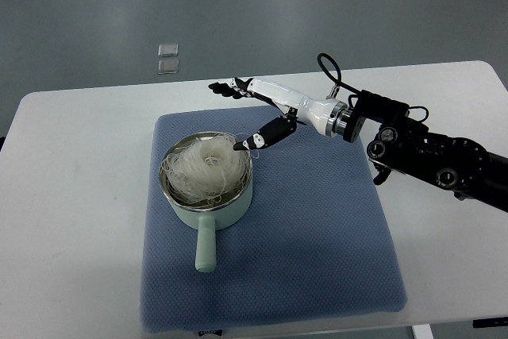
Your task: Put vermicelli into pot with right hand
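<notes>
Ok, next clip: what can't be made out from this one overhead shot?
- Pot: its bottom and depth, hidden by the vermicelli filling it.
- Right hand: whether the thumb tip touches the strands, too small to tell.
- Right arm: cut off by the picture's right edge.
- Two small clear pieces on the floor: too small to identify.
</notes>
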`<state>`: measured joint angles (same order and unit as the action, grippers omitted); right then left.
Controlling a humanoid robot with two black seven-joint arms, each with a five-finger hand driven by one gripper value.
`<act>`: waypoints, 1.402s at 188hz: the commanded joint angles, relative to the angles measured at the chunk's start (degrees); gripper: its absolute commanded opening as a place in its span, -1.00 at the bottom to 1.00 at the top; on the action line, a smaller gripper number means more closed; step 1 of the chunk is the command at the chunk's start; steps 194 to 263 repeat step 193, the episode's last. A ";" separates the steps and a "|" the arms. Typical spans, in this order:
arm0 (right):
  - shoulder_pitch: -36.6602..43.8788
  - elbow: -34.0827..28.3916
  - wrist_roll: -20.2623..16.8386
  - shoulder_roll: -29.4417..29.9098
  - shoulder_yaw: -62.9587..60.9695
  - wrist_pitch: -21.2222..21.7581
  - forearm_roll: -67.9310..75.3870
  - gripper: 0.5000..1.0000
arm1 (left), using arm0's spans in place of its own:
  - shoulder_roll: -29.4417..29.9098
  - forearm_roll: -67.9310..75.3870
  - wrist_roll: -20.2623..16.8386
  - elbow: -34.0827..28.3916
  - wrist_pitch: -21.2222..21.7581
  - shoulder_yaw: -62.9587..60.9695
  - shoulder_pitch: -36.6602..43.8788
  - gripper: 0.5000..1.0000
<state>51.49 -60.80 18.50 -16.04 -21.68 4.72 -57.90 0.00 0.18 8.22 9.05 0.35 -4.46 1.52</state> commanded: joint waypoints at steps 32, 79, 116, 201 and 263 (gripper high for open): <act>-0.07 4.90 -0.30 -3.30 0.14 10.39 29.14 0.57 | 0.00 0.00 -0.04 0.00 0.01 -0.02 0.06 1.00; -0.69 12.11 -8.21 -2.95 1.20 12.68 60.01 0.58 | 0.00 0.00 -0.04 0.00 0.01 -0.02 0.06 1.00; -2.00 15.10 -11.29 -2.51 1.29 12.15 68.09 0.68 | 0.00 0.00 0.05 0.00 0.01 -0.02 0.06 1.00; -3.23 17.12 -11.11 -1.80 1.29 12.94 67.83 0.69 | 0.00 0.00 0.04 0.00 0.01 -0.02 -0.03 1.00; -3.23 17.12 -11.11 -1.80 1.29 12.94 67.83 0.69 | 0.00 0.00 0.04 0.00 0.01 -0.02 -0.03 1.00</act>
